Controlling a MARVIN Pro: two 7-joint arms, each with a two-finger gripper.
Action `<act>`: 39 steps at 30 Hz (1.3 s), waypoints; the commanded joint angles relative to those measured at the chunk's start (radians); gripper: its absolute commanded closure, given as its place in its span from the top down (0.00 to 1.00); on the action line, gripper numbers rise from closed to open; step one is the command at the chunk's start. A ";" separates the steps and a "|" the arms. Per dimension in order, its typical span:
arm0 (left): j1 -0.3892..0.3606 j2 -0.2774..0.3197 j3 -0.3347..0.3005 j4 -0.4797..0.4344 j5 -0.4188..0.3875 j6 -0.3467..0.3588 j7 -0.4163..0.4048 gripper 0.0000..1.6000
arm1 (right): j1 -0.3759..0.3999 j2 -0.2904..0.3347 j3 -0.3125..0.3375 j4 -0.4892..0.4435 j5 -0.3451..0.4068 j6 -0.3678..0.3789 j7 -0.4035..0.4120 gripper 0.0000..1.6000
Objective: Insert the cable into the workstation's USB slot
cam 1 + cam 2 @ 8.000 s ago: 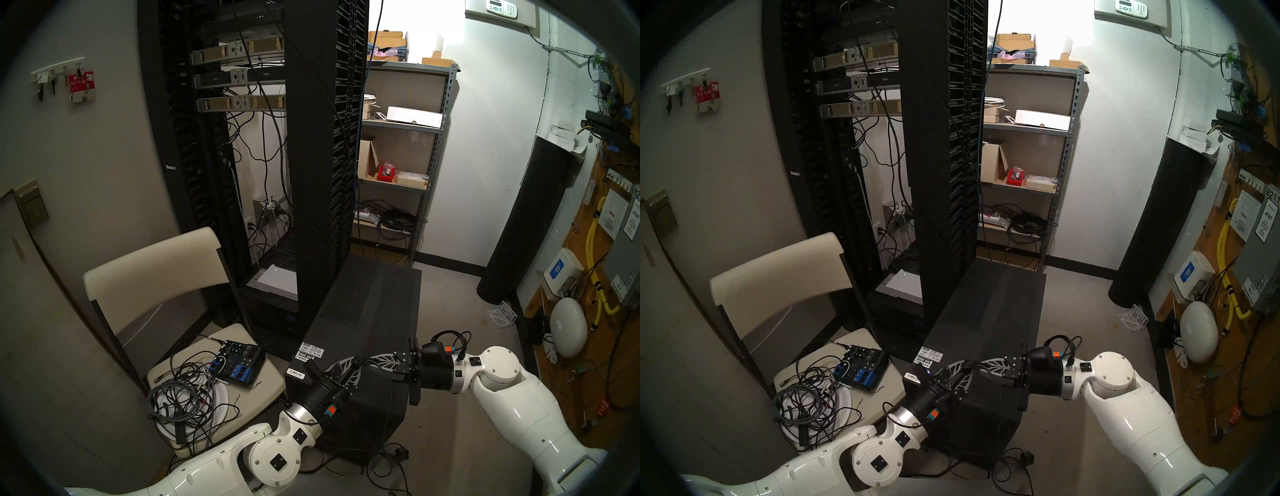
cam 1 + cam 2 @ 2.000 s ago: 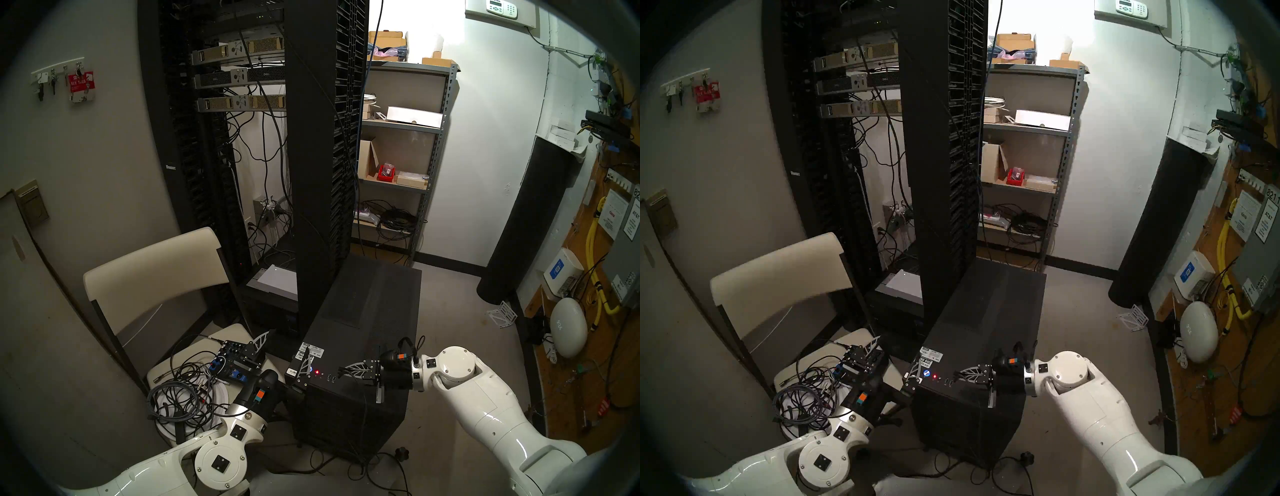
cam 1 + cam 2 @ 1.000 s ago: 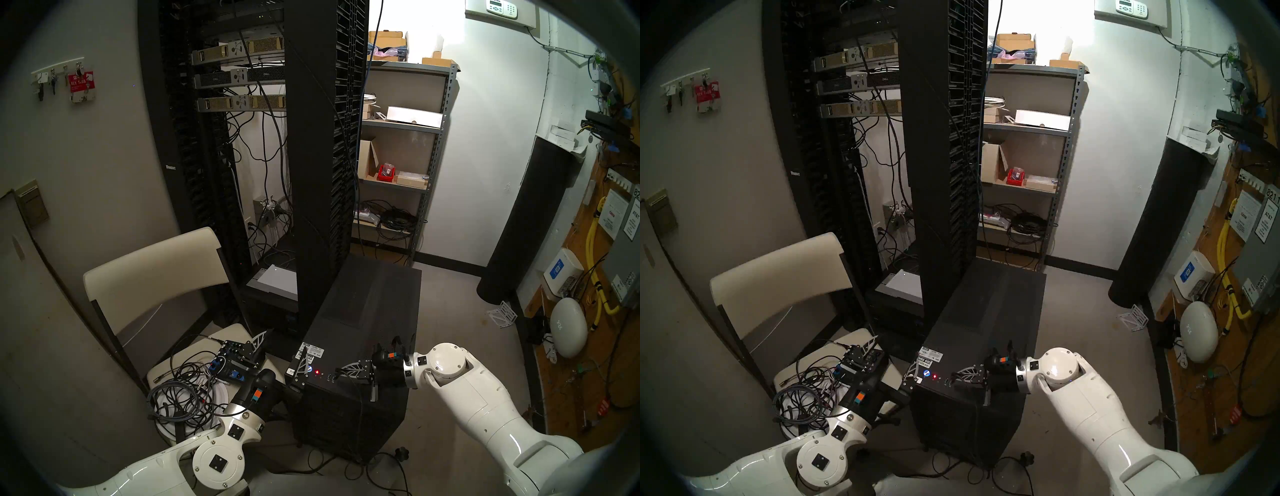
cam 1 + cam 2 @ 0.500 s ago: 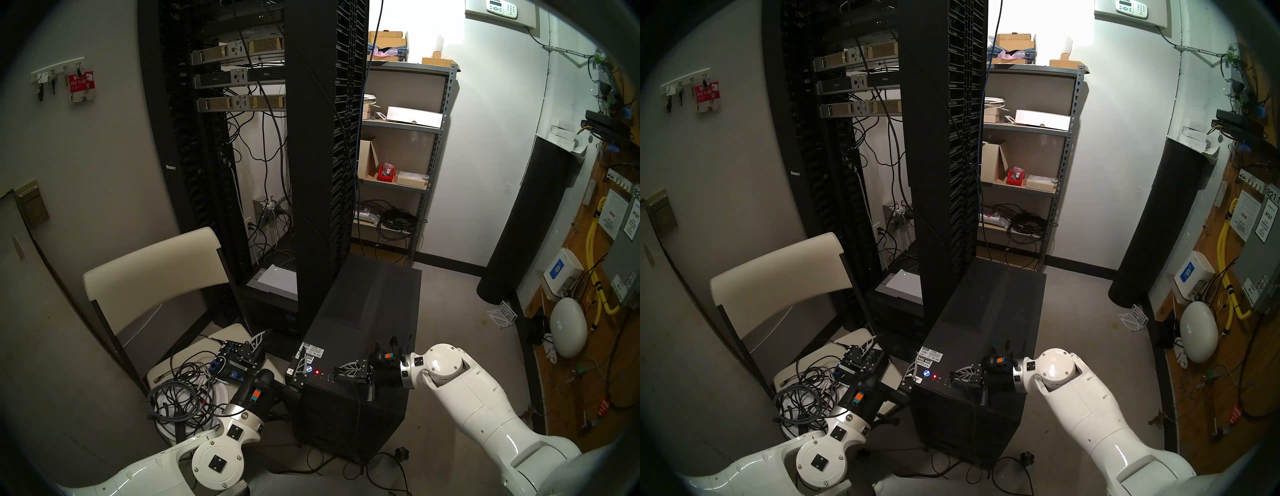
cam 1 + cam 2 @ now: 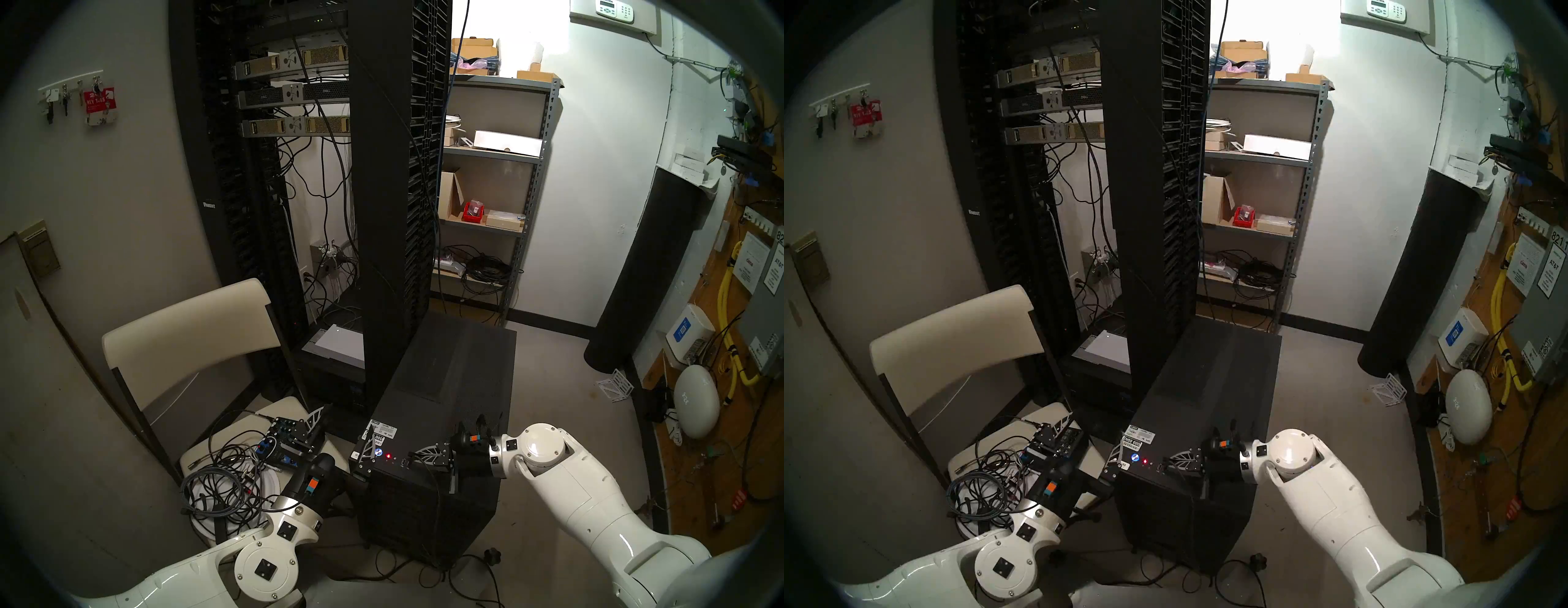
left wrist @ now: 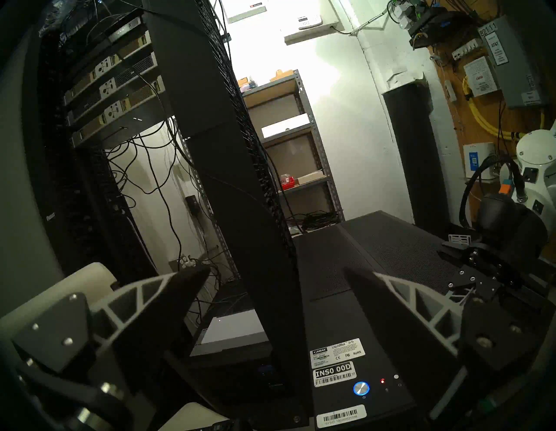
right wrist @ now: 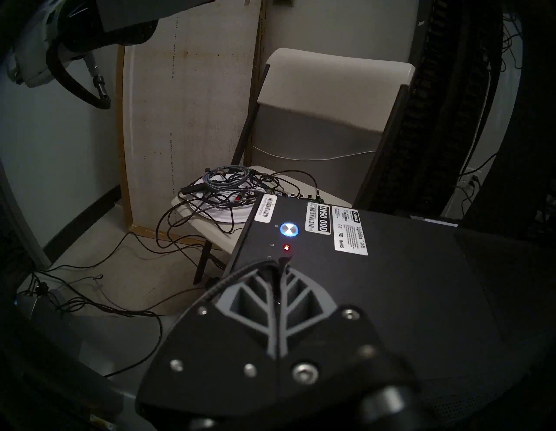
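Observation:
The workstation [image 5: 449,382] is a black tower on the floor with white stickers, a blue power button and a red light [image 7: 286,247] at its top front. My right gripper [image 5: 410,455] lies low over that top, shut on the cable's plug, fingertips right at the USB slots [image 5: 1159,468]. The plug's tip is hidden under the fingers [image 7: 255,289], so I cannot tell whether it is seated. The thin black cable [image 5: 440,505] hangs down the tower's front. My left gripper [image 5: 343,433] is open and empty, straddling the tower's top left corner by the stickers [image 6: 332,368].
A cream folding chair [image 5: 186,322] on the left carries a blue-black mixer [image 5: 282,446] and a tangle of cords [image 5: 225,484]. The tall black server rack [image 5: 394,191] stands close behind the tower. Loose wires [image 5: 466,573] lie on the floor in front.
Over the last second my right gripper has barely moved, its tips right at the USB slots. The left arm has moved up and to the left, and its gripper has opened.

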 commanded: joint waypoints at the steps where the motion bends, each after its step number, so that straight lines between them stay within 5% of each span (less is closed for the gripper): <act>1: 0.002 -0.002 0.004 -0.019 0.003 -0.007 0.001 1.00 | 0.015 -0.010 -0.006 0.007 -0.007 -0.018 -0.004 0.00; 39: -0.010 -0.008 0.009 -0.013 -0.002 -0.007 -0.006 1.00 | 0.026 -0.003 0.010 -0.001 0.006 -0.003 0.041 0.00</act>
